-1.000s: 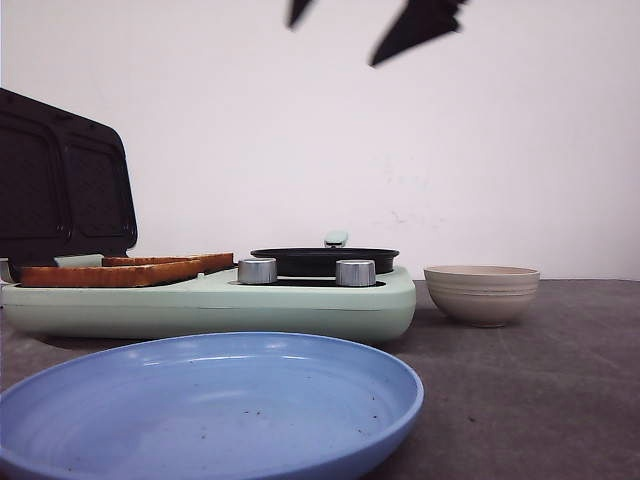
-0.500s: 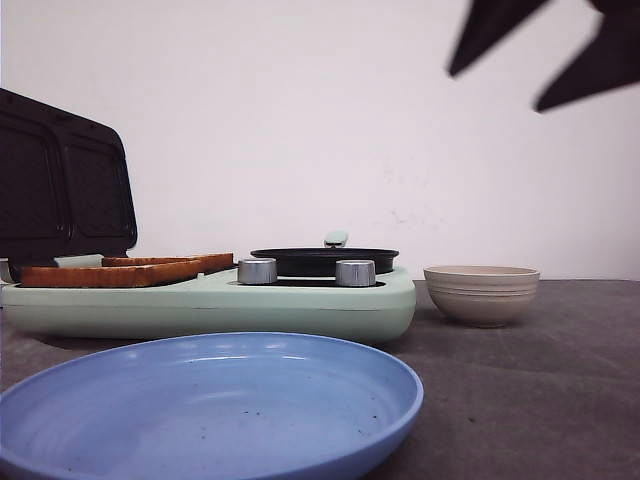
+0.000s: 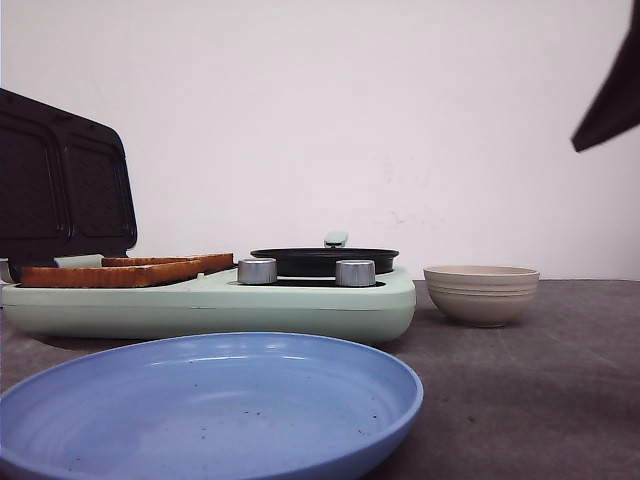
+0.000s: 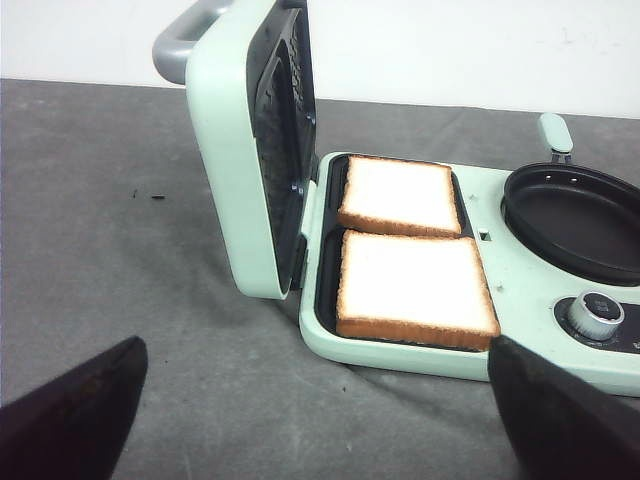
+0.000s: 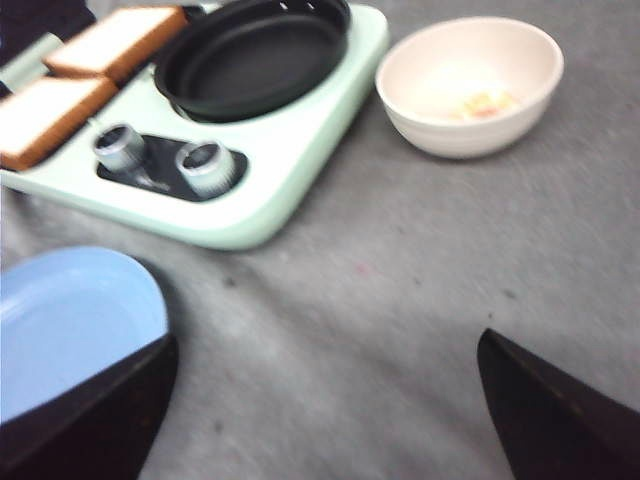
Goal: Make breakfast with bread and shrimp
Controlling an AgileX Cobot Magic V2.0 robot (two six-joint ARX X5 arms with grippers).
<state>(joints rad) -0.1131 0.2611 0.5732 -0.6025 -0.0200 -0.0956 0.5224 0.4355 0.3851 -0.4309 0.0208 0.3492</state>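
Observation:
Two slices of bread (image 4: 415, 285) (image 4: 400, 195) lie flat side by side in the open tray of the mint-green sandwich maker (image 4: 440, 355); they also show in the front view (image 3: 110, 272) and the right wrist view (image 5: 115, 40). A beige bowl (image 5: 470, 85) right of the maker holds a few small pale orange pieces, perhaps shrimp (image 5: 485, 102). My left gripper (image 4: 320, 430) is open and empty over the table beside the maker's tray. My right gripper (image 5: 325, 420) is open and empty, high above the table between plate and bowl; one of its fingers (image 3: 612, 100) shows at the front view's right edge.
The maker's lid (image 4: 245, 150) stands open upright. An empty black pan (image 5: 250, 55) sits on the maker's right half behind two silver knobs (image 5: 205, 165). A blue plate (image 3: 210, 405) lies empty at the front. The bowl also shows in the front view (image 3: 482, 293).
My right gripper has swept to the right across the top of the front view, from upper middle to the right edge. Nothing on the table has moved.

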